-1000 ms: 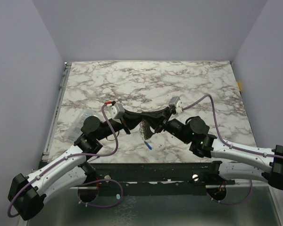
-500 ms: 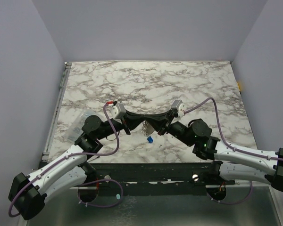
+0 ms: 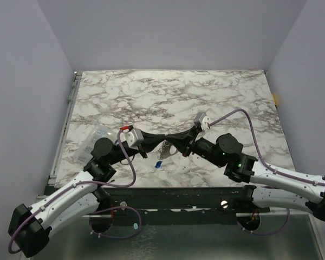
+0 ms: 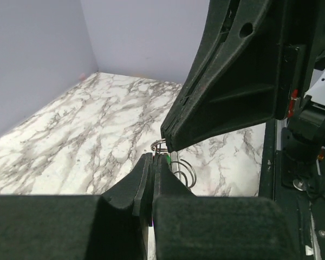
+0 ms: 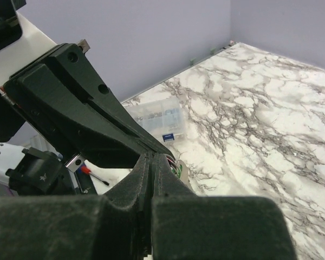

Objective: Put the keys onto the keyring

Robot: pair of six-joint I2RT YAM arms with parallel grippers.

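My left gripper [image 4: 153,162] and right gripper [image 5: 151,161] have sunk leftward, blue key [image 3: 159,162] dangling; both pinch shut on the keyring [image 4: 181,169], aloft, to thread the mint green key [image 4: 166,158].

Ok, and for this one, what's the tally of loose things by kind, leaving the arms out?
keys: 2, the blue key and the mint green key
keyring: 1
clear plastic box: 1
total: 4
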